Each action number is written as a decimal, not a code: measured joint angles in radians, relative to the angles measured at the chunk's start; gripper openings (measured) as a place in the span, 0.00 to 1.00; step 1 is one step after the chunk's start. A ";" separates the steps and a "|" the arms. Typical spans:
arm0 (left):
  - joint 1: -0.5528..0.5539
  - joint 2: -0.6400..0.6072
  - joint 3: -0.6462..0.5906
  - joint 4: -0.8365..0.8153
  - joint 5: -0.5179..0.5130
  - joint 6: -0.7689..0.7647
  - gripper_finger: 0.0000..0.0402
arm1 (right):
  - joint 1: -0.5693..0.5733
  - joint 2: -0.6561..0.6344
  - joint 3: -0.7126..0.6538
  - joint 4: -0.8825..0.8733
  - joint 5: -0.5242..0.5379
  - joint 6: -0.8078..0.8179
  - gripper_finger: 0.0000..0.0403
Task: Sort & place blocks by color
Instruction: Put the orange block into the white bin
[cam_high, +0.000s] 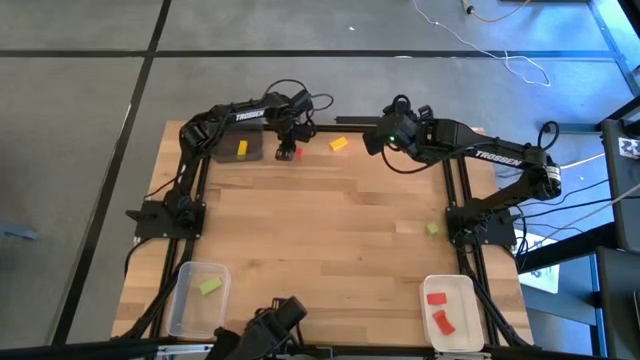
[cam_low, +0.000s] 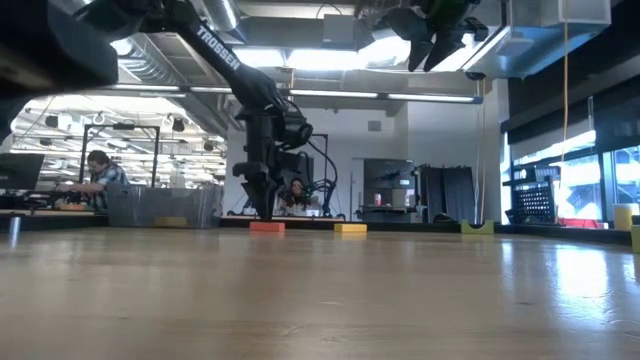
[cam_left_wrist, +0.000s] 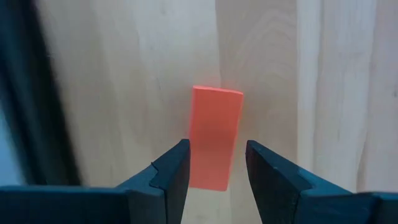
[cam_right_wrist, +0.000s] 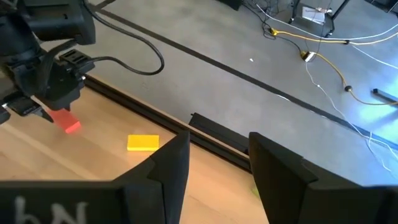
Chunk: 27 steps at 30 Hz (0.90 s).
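Note:
My left gripper (cam_high: 288, 138) points down at the table's far edge, open, just over a red block (cam_high: 289, 153) that lies flat on the wood. In the left wrist view its fingers (cam_left_wrist: 177, 168) stand on either side of the red block's (cam_left_wrist: 214, 134) near end. In the low view the fingertips (cam_low: 265, 208) hover above the block (cam_low: 267, 227). A yellow block (cam_high: 339, 144) lies to its right, also seen as the yellow block (cam_right_wrist: 143, 143). A green block (cam_high: 432, 229) lies near the right edge. My right gripper (cam_high: 372, 138) waits raised and open (cam_right_wrist: 219, 135) by the far edge.
A bin at the far left (cam_high: 226, 155) holds a yellow block (cam_high: 241, 149). A clear bin near left (cam_high: 188, 305) holds a green block (cam_high: 208, 287). A white bin near right (cam_high: 466, 300) holds two red blocks (cam_high: 437, 298). The table's middle is bare wood.

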 joint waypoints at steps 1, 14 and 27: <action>0.000 0.007 0.000 0.000 -0.003 0.000 0.37 | 0.000 0.000 0.000 0.000 0.000 0.000 0.41; 0.001 0.049 0.001 0.024 -0.050 0.004 0.37 | 0.000 0.000 0.000 0.000 -0.002 -0.003 0.41; -0.015 0.058 0.003 0.001 -0.074 -0.014 0.12 | 0.000 0.000 0.000 -0.003 0.000 -0.003 0.41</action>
